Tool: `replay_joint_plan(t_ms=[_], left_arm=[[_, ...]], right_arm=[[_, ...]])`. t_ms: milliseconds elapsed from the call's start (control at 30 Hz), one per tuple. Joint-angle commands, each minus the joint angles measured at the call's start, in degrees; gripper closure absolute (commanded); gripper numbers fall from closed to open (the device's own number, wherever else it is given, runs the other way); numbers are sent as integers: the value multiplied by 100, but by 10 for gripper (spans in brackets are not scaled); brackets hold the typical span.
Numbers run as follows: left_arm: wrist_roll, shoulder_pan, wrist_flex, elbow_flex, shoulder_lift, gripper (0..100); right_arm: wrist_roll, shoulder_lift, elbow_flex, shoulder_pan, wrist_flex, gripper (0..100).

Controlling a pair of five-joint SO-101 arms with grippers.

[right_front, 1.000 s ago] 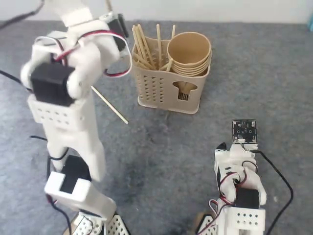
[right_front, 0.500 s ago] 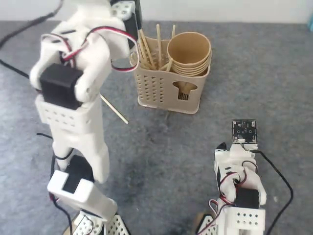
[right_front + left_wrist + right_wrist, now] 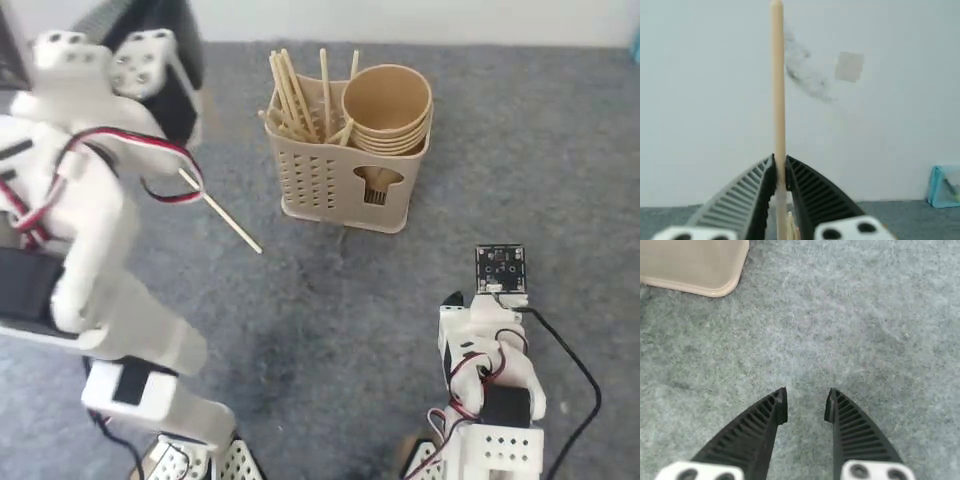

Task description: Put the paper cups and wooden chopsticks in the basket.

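A beige slotted basket (image 3: 345,175) stands at the back middle, with stacked paper cups (image 3: 387,100) and several wooden chopsticks (image 3: 295,90) upright in it. One loose chopstick (image 3: 222,212) lies on the carpet to its left. My left arm (image 3: 90,230) is raised high at the left. In its wrist view the left gripper (image 3: 780,167) is shut on a chopstick (image 3: 777,95) that sticks up toward a pale wall. My right arm (image 3: 485,350) sits folded at the front right. The right gripper (image 3: 806,405) is open over bare carpet, with nothing between its fingers.
Grey carpet (image 3: 350,300) covers the table. A corner of the basket (image 3: 700,270) lies ahead of the right gripper. A light blue object (image 3: 946,186) stands by the wall. Open carpet lies between the basket and the right arm.
The left arm has swung from beside the basket's rim to the left and risen toward the camera, still holding its chopstick. The right arm and the loose chopstick have not moved.
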Motion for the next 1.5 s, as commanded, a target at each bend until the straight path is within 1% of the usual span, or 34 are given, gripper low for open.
replay_joint_plan(t_ms=[0, 167, 233, 333, 467, 567, 733, 833, 967, 1167, 1300, 1433, 1467], left_arm=[[18, -396, 202, 1059, -747, 990], [18, -431, 132, 2897, -1846, 990], [26, -431, -185, 3530, -2180, 990], [35, -431, -1020, 4549, -2523, 990], [35, -431, -2444, 6053, -2901, 989], [44, -422, -3798, 7319, -3244, 989], [642, -422, -6303, 9358, -3956, 989], [862, -273, -7604, 10246, -4255, 989], [870, 44, -8818, 11099, -4396, 989], [853, 651, -10119, 11978, -4378, 989], [844, 949, -10576, 12321, -4308, 989], [826, 958, -10927, 12338, -3815, 989], [721, 923, -11068, 12338, -3657, 989]], right_arm=[[105, 22, -26, 66, -75, 862], [105, 22, -26, 66, -84, 862], [105, 22, -26, 57, -84, 862], [105, 22, -26, 57, -84, 862], [105, 22, -26, 57, -84, 862], [105, 22, -26, 57, -84, 862], [105, 22, -26, 57, -84, 862], [105, 22, -26, 57, -84, 862], [105, 22, -26, 57, -92, 862], [105, 22, -26, 57, -92, 862], [105, 22, -26, 57, -92, 862], [105, 22, -26, 57, -92, 862], [105, 22, -26, 57, -92, 862]])
